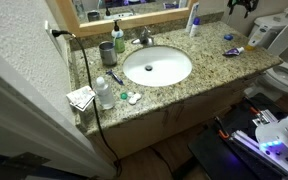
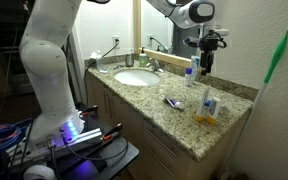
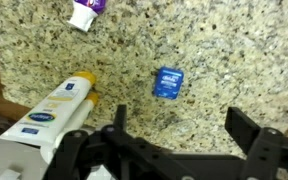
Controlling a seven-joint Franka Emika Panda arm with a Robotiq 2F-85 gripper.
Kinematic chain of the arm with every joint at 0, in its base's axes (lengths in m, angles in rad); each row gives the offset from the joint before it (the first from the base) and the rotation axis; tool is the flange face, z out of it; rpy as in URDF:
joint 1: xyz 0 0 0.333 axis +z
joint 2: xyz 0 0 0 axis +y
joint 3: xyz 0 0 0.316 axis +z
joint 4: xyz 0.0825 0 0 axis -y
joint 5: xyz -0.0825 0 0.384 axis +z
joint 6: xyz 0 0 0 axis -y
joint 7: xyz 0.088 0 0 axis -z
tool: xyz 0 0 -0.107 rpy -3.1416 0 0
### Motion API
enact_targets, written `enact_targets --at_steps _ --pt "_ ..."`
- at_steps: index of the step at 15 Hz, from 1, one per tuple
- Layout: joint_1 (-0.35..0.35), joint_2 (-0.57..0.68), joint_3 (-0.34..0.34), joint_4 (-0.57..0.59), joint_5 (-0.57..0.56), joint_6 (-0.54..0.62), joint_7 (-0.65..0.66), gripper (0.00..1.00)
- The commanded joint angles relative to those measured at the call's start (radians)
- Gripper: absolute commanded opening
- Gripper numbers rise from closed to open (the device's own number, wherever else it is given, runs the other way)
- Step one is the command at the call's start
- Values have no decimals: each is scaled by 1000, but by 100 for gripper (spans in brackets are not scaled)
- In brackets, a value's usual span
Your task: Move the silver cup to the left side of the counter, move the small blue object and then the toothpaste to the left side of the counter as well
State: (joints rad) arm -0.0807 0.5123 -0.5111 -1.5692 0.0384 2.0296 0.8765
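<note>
The black two-fingered end effector [image 3: 176,125] hangs with its fingers spread wide and empty above the speckled tan-brown granite surface [image 1: 209,58], well away from the oval white sink [image 1: 156,66]. In the wrist view the small, flat, square blue object [image 3: 166,82] lies on bare stone a little ahead of the finger gap. The dull silver metal cup [image 1: 119,39] stands close to the sink's far rim, on the side away from the arm, so its step looks done and the blue object looks to be next.

Several things could go wrong from here:

- **Missed pinch:** the object is thin and low, so fingers closing too high would slip over it. Fingers driven too low would jam into hard granite.
- **Off-centre descent:** one finger could land first and skid the object across the polished stone.
- **Neighbouring tube:** the white-and-yellow lotion tube [image 3: 49,110] lies just beside one finger. A wide descent could nudge or trap it.
- **Toothpaste:** the white-and-purple tube end [image 3: 86,12], probably the toothpaste, lies farther off and seems safe.
- **Upright tube:** the tall white tube with a blue top [image 2: 189,78] stands near the arm and could topple during a swing.
- **Carry over the sink:** a weak pinch could drop the object into the basin.
</note>
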Motion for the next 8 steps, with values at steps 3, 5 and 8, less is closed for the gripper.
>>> enact_targets --at_steps 3,5,8 --pt "-96 -52 113 -161 -17 128 -79 100" --pt "-104 -22 121 -105 -20 94 -71 100" --pt "-100 -7 117 -112 -25 111 -38 100"
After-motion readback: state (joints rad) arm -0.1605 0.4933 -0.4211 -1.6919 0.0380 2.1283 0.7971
